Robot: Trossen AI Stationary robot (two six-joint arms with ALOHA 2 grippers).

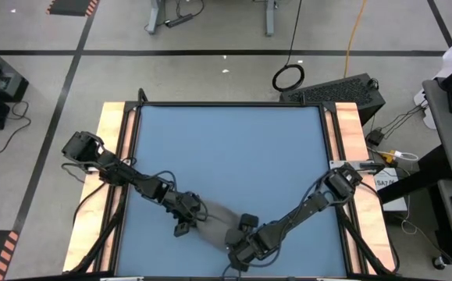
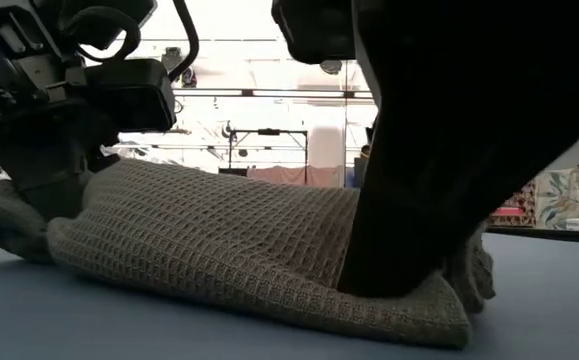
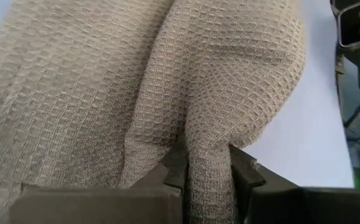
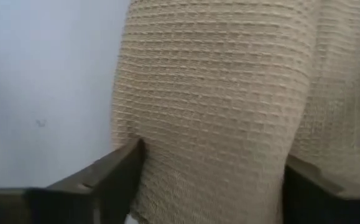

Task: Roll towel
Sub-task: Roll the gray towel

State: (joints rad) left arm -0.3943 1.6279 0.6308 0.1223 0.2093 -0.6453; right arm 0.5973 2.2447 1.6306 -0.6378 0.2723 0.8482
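Observation:
The towel (image 1: pixel 212 221), a grey-beige waffle-weave cloth, lies bunched in a thick roll near the middle of the table's near edge; its underside rests on the blue tabletop (image 2: pixel 229 250). My left gripper (image 1: pixel 188 222) is at the roll's left end, shut on a fold of it (image 3: pixel 209 180). My right gripper (image 1: pixel 238 243) is at the roll's right end, its two fingers wide apart around the roll (image 4: pixel 211 168). The white tag is hidden. My left gripper pinches a narrow raised fold of the towel (image 3: pixel 207 163) between its two fingers (image 3: pixel 175 171), at the roll's left end. It comes slanting down from the table's left. The towel stays on the table. My right gripper has the thick roll's right end (image 4: pixel 167 162) between its two fingers (image 4: pixel 120 168), which stand wide apart against either side of it. It comes from above, pointing down (image 2: pixel 399 270). The roll lies on the table under it.
The blue tabletop (image 1: pixel 233 148) stretches bare to the far edge, with wooden strips (image 1: pixel 112 140) along its left and right sides. Both arms reach in from the sides and meet close together at the near edge.

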